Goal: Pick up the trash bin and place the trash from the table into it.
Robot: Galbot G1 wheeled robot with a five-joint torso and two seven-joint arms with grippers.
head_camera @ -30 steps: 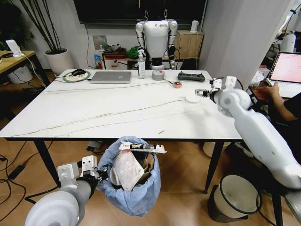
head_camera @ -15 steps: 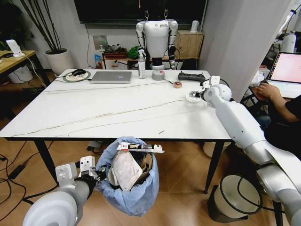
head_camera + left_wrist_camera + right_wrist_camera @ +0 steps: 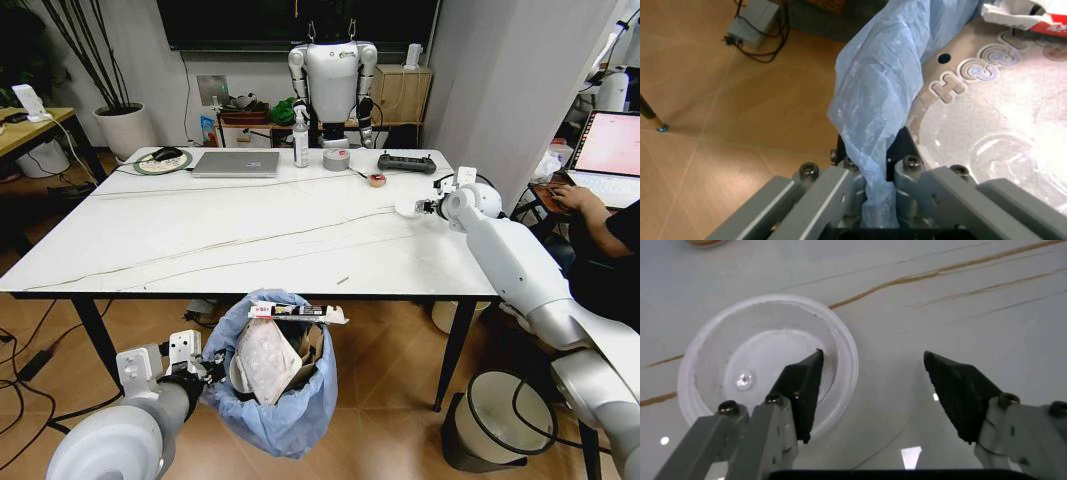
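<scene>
1. The trash bin (image 3: 275, 385) is held off the floor below the near edge of the table (image 3: 200, 245), lined with a crinkly light-blue bag and filled with trash (image 3: 270, 355): white crumpled plastic, torn brown cardboard and a red-and-white wrapper lying across the rim.
2. The bin's rim, bag included, is pinched between the closed jaws of the left gripper (image 3: 205, 372), at the bin's left side; in the left wrist view the blue bag (image 3: 883, 100) is seen clamped between the fingers (image 3: 907, 165).
3. A white round lid (image 3: 409, 207) lies flat on the table near its right edge.
4. The right gripper (image 3: 432, 205) is held at that lid with its jaws open; in the right wrist view one black fingertip (image 3: 803, 387) is seen over the lid (image 3: 767, 357) and the other over bare tabletop beside it. Whether the lid is touched cannot be told.
5. A small dark scrap (image 3: 343, 281) lies near the near edge of the table.
6. Along the far edge stand a laptop (image 3: 236, 164), a spray bottle (image 3: 301, 140) and a roll of tape (image 3: 337, 159).
</scene>
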